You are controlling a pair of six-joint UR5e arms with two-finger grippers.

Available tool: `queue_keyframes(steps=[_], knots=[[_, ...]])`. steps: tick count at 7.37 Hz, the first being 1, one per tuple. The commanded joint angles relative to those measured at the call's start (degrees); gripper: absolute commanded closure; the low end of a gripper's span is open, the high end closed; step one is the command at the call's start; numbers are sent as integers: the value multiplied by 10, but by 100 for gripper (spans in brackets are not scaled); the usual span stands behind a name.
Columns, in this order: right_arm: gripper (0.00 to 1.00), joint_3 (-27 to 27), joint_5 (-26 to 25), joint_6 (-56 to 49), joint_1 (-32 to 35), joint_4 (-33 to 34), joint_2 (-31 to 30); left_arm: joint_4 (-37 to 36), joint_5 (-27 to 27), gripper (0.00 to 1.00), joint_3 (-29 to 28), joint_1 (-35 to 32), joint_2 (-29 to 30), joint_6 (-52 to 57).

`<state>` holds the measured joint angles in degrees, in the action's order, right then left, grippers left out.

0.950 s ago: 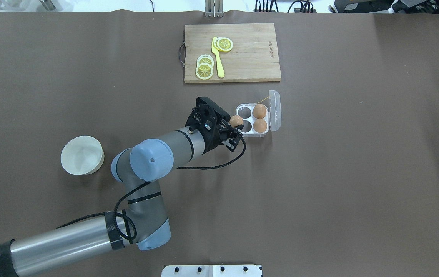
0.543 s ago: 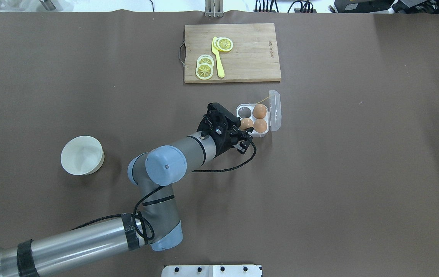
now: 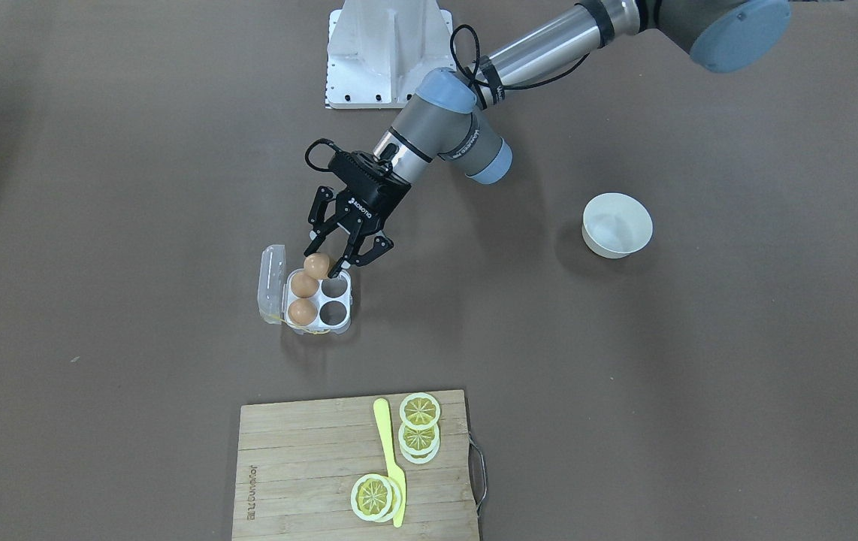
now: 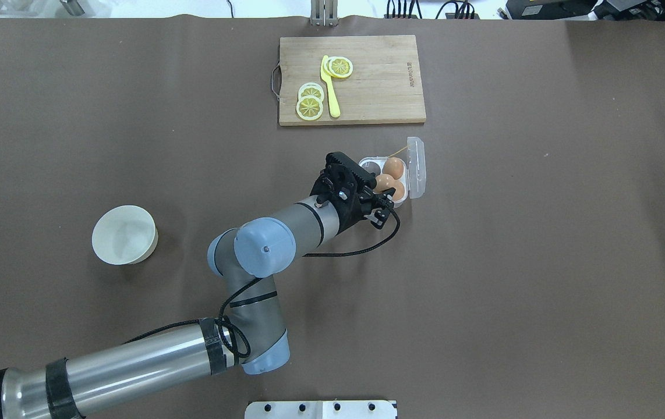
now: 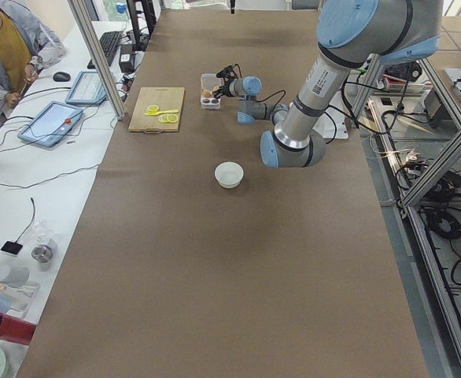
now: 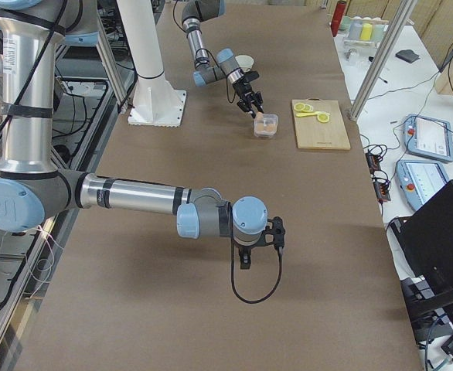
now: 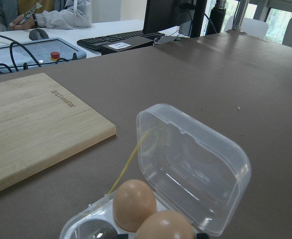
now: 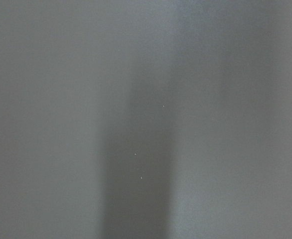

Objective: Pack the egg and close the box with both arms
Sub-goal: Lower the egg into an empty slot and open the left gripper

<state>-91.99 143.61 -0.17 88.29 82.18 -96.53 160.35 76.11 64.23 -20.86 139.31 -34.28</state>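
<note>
My left gripper is shut on an orange-brown egg and holds it just over the near edge of the open box. In the overhead view the gripper and the held egg overlap the box's white tray. Two more brown eggs sit in the cells on the lid side. The clear lid stands open; it also shows in the left wrist view. My right gripper shows in the right side view and at the top edge of the left side view, far from the box; I cannot tell its state.
A wooden cutting board with lemon slices and a yellow knife lies beyond the box. A round white bowl stands to the left. The white stand is at the robot's base. The right wrist view shows only bare brown table.
My left arm has moved right with the egg in its gripper, from beside the box's left edge to over the tray. The box and its two eggs have not moved.
</note>
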Motion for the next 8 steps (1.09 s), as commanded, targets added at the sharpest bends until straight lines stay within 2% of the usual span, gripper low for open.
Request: queue_keyframes(steps=[1,2,3,4,6,8], knots=[[0,0,0,0,0,0,0,1,0,98,-6,-2,3,2],[0,-1,0,0,0,0,0,1,4,80,-6,-8,3,16],[0,-4,0,1,0,0,0,1,6,68,-6,-11,3,25],[0,-5,0,1,0,0,0,2,6,50,-6,-11,7,24],[0,-5,0,1,0,0,0,2,4,2,-6,-11,7,18],[0,-6,0,1,0,0,0,3,4,2,-6,-11,7,-2]])
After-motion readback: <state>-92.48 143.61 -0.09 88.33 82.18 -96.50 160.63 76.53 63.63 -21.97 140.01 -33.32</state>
